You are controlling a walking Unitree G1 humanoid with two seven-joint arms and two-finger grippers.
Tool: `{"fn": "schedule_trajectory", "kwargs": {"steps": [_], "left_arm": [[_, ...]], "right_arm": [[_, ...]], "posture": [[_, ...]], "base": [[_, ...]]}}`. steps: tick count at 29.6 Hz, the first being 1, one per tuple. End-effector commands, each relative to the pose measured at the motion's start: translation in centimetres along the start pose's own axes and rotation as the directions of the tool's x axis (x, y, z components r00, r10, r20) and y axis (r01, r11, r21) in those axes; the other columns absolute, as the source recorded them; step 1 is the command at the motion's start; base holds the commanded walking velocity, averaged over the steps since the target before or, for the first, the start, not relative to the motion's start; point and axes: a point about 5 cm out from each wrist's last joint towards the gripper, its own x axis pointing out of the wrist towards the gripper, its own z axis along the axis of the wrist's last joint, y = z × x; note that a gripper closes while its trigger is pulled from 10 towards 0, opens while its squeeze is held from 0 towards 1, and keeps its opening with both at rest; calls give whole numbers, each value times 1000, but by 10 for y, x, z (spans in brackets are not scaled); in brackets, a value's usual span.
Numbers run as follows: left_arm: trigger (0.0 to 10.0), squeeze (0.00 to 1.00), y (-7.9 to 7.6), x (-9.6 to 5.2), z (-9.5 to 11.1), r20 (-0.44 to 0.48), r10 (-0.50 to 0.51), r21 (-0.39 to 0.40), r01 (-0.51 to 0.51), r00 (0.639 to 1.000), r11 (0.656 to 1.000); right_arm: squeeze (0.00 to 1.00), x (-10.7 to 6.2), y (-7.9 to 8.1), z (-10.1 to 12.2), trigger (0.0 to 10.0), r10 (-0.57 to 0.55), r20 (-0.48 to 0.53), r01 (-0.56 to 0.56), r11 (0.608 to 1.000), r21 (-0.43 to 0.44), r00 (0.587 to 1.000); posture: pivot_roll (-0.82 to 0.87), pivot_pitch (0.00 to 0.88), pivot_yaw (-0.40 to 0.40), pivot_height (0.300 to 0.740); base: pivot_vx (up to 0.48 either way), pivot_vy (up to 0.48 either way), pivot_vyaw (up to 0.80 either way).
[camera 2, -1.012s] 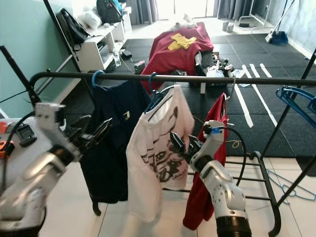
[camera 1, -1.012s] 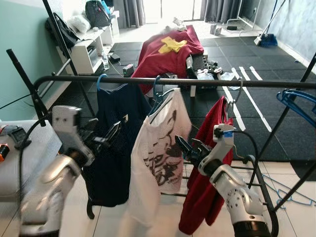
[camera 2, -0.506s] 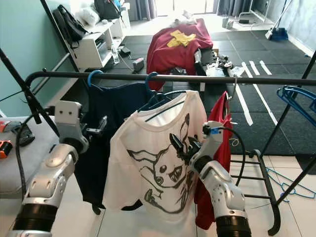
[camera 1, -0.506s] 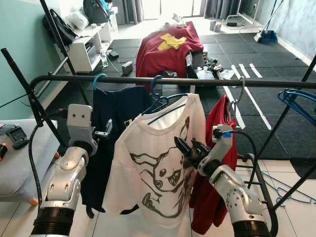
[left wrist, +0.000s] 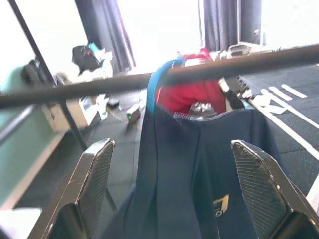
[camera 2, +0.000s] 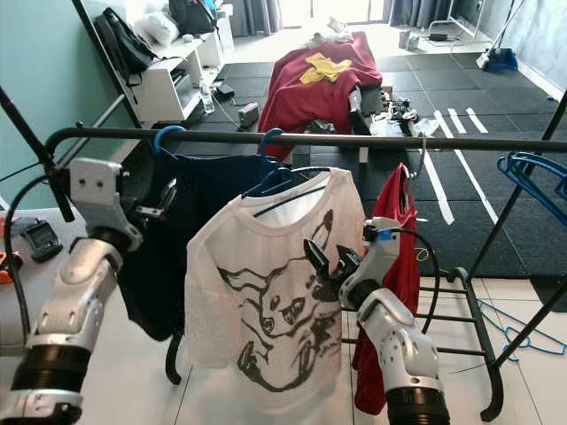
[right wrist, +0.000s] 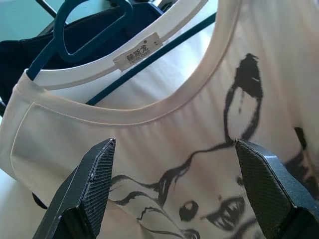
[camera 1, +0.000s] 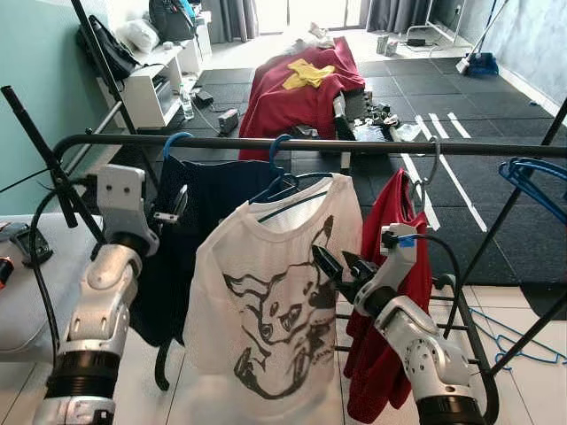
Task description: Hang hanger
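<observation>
A long black rail (camera 1: 372, 147) is seen going across the room. Three tops are hung on it. A white shirt (camera 1: 275, 301) with a black cartoon face is hung in the middle on a blue hanger (camera 1: 285, 181), and the hanger's hook is looped over the rail. A dark blue shirt (camera 1: 208, 230) is hung just beside it, toward the robot's left, on a lighter blue hanger (camera 1: 177, 142). A red top (camera 1: 390, 292) is hung on the other side of the white shirt, on a thin grey hook (camera 1: 431, 168). More blue hangers (camera 1: 532, 181) are seen near the far right end of the rail.

The left pincer (left wrist: 174, 194) is held up in front of the dark blue shirt, close below the rail. Its two fingers (left wrist: 94, 174) are spread wide apart, and nothing is held between them.

The right pincer (right wrist: 174, 189) is held up close to the front of the white shirt, near the neck. Its fingers (right wrist: 97, 169) are also spread wide, and nothing is gripped. In the right wrist view, a small label is seen inside the white shirt's collar.

Behind the rail, a red cloth (camera 1: 297, 93) with a yellow thing (camera 1: 307, 78) on top is seen on the dark floor mats (camera 1: 496, 106). A white shelf (camera 1: 155, 88) and black bags (camera 1: 173, 22) are seen by the green wall (camera 1: 35, 97).
</observation>
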Motion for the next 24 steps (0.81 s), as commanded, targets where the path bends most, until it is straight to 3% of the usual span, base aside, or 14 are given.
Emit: {"fn": "schedule_trajectory", "kwargs": {"steps": [1, 11, 24], "left_arm": [[10000, 0, 9, -1, -4, -8, 0, 4, 0, 1000, 1000], [10000, 0, 15, 6, -3, 21, -44, 26, 43, 999, 999], [10000, 0, 9, 12, 7, 76, -158, 29, 157, 984, 987]], "right_arm": [[0, 1, 3, -5, 10000, 7, -11, -7, 1000, 5, 1000], [0, 2, 3, -7, 10000, 8, -13, -8, 1000, 7, 1000], [0, 3, 4, -7, 10000, 10, -10, -10, 1000, 6, 1000]], "posture": [[-131, 42, 57, 740], [-126, 31, 58, 740], [-127, 35, 62, 740]], "base": [[0, 0, 0], [0, 0, 0], [0, 0, 0]]}}
